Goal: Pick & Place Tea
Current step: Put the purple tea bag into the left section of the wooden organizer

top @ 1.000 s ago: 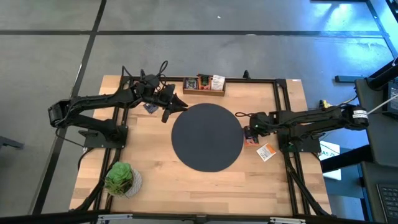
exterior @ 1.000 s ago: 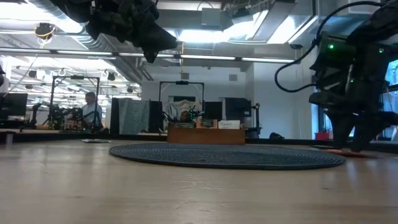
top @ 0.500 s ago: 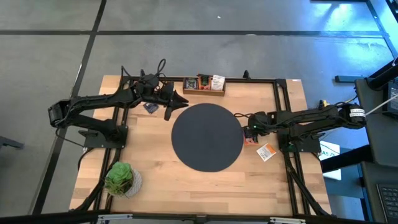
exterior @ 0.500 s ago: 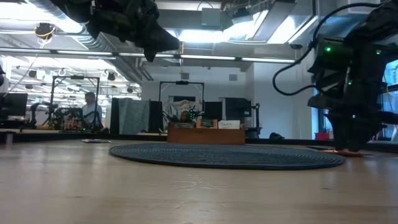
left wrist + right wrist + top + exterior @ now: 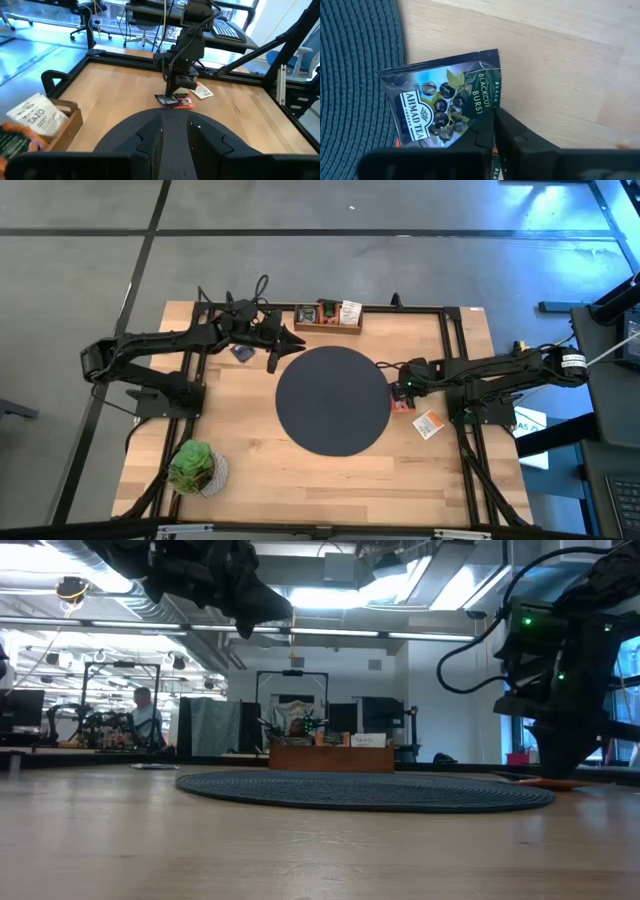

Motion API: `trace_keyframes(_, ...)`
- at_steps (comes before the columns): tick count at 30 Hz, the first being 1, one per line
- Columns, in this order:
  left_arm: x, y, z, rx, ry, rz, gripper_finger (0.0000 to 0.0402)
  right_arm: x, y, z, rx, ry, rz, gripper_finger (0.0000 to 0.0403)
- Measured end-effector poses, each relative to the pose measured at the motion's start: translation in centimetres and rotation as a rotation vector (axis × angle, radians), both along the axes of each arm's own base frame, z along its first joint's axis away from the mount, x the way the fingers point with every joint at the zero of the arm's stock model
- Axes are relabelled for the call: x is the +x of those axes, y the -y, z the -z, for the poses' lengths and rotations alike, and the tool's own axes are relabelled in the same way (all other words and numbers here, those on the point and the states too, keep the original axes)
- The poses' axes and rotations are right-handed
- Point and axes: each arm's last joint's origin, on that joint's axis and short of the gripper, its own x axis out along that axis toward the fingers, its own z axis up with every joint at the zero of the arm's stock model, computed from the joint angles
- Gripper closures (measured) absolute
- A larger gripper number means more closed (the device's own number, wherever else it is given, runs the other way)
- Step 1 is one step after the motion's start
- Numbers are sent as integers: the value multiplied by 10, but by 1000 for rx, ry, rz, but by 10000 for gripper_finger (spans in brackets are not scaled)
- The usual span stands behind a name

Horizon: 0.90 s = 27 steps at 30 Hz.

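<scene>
Right gripper jaws closed on edge of blackcurrant tea packet, packet beside black round mat. Left gripper jaws part open.

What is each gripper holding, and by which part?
The right gripper pinches the dark tea packet at its edge. The left gripper holds nothing.

Bright, even overhead light; sharp.
</scene>
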Motion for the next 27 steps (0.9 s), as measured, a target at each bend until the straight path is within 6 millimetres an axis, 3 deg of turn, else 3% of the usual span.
trace_keyframes(4,21,0,15,-2,2,30,318,1,0,0,-2,10,0,395)
trace_keyframes(17,122,6,69,-62,-149,155,318,4,0,0,-1,41,-1,401)
trace_keyframes(23,145,15,77,-61,-161,188,318,5,1,0,-5,53,-31,401)
trace_keyframes(27,163,23,85,-22,-182,113,318,7,1,0,-8,74,-51,401)
